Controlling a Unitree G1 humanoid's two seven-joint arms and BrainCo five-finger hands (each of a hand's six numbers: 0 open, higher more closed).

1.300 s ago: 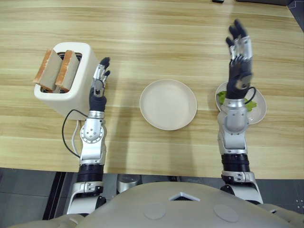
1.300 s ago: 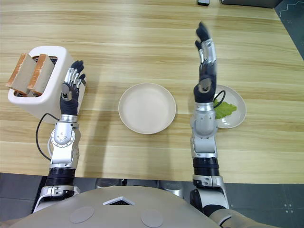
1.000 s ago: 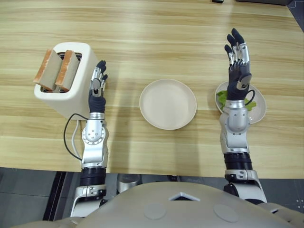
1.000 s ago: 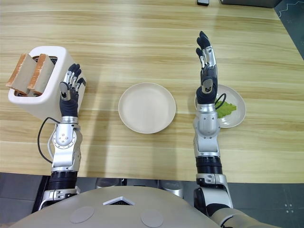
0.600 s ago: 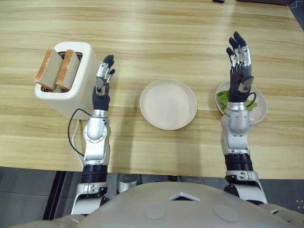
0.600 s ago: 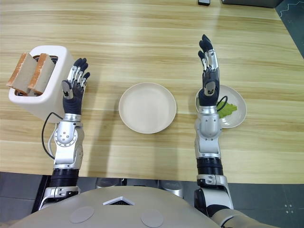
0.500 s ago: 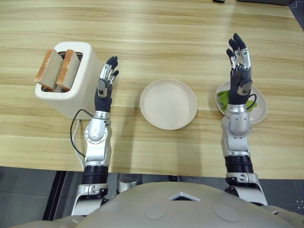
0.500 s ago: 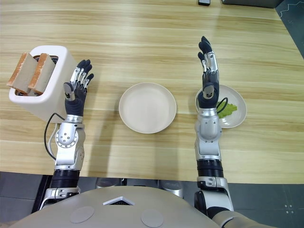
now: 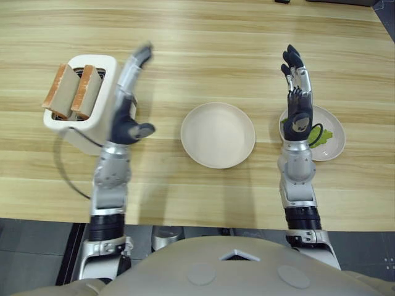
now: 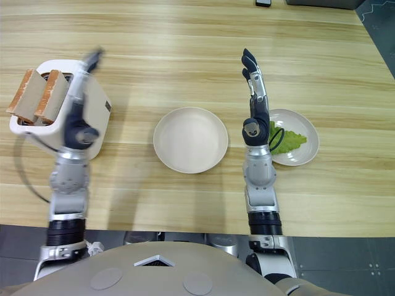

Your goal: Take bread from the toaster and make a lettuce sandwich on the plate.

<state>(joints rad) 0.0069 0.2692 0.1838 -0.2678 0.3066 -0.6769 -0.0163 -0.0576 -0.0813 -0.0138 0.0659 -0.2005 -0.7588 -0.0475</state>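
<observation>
The robot's left hand (image 9: 126,98) is raised with its fingers stretched out straight, holding nothing. Just beside it, on its outer side, stands a white toaster (image 9: 77,131). Two bread slices, one (image 9: 55,86) farther from the hand and one (image 9: 86,91) nearer, stick up out of the slots and lean slightly. The right hand (image 9: 297,92) also stands upright, fingers together and empty. Just beyond it, to its right, a small dish (image 9: 336,147) holds a lettuce leaf (image 9: 321,134). An empty round plate (image 9: 217,134) sits between the two hands.

The toast is likely light and fairly stiff but crumbly, so pinch the exposed upper half across its flat faces and lift straight up. The lettuce looks limp and thin and needs only a gentle pinch.
</observation>
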